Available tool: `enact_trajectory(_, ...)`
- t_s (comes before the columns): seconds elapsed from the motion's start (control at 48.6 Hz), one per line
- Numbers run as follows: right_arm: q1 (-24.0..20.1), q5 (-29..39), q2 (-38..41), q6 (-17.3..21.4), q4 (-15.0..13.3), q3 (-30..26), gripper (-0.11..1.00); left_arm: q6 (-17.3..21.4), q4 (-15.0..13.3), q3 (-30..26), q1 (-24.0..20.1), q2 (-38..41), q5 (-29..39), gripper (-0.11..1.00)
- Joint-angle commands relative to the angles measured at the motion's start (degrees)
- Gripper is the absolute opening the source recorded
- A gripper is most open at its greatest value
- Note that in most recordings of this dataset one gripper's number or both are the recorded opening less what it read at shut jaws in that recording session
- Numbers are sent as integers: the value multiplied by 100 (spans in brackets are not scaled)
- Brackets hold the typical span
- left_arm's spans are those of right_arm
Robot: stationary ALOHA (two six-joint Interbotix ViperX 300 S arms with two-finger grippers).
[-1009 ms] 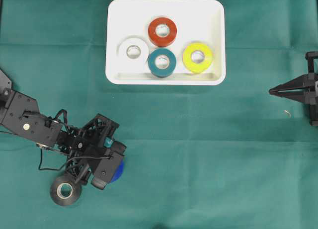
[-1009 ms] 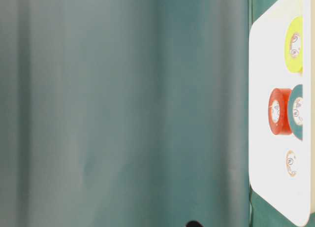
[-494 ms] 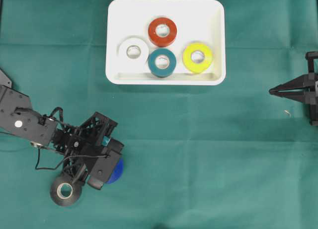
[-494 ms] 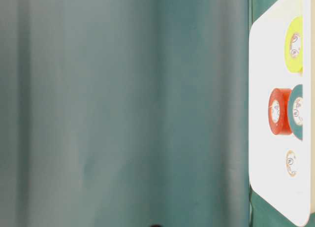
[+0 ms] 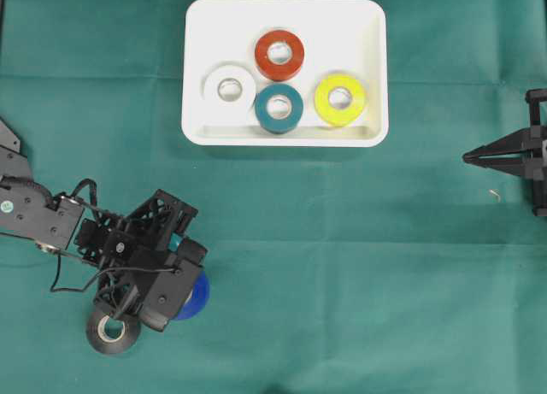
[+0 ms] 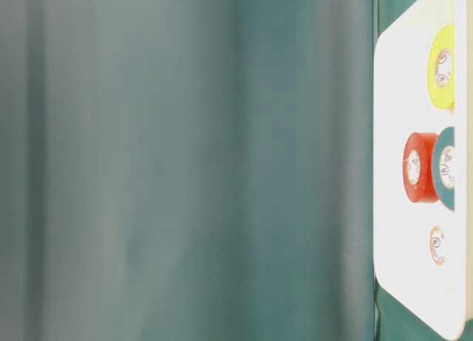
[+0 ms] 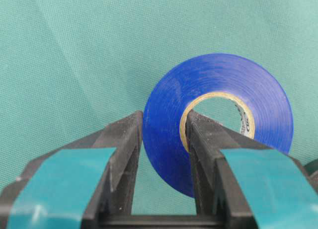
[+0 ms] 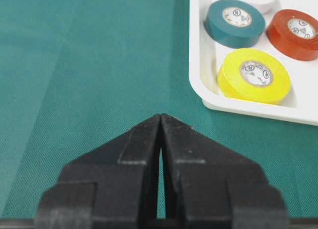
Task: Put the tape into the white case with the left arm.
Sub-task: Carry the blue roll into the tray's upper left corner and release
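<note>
A blue tape (image 7: 218,85) roll is clamped by its wall in my left gripper (image 7: 161,122), one teal-banded finger outside the roll and the other inside its hole. From overhead the blue tape (image 5: 195,296) pokes out from under the left gripper (image 5: 175,291) at the lower left, far from the white case (image 5: 367,35) at the top centre. My right gripper (image 5: 468,157) rests shut and empty at the right edge; in its wrist view the right gripper (image 8: 160,117) points past the white case (image 8: 248,110).
A black tape roll (image 5: 111,330) lies flat just left of the left gripper, partly under it. In the case sit red (image 5: 279,55), white (image 5: 228,88), teal (image 5: 279,108) and yellow (image 5: 339,98) rolls. Green cloth covers the table.
The left arm has risen, carrying the blue tape with it, still overlapping the black roll. The right arm has not moved.
</note>
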State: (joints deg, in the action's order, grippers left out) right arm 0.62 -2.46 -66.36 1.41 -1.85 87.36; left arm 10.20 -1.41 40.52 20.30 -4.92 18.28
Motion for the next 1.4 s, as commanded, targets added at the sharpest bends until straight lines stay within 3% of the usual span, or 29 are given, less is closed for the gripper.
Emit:
enact_trajectory(0.0,0,-62,35,9,0,-62,-9,9,9,-79,-141,-158,-9,25)
enact_trajectory(0.309,9,-62,35,9,-9,-53,-9,35,9,-18,-1002,-343,9,25)
enact_trajectory(0.597,0,-88,35,9,0,-44,-9,70,18,18,-2285,-492,0,25)
enact_trajectory(0.824,0,-79,35,9,0,-53,-9,334,18,-26,-3059,-439,-44,25)
enact_trajectory(1.38,0,-79,35,9,0,-53,-9,861,18,-369,-4465,105,-527,25)
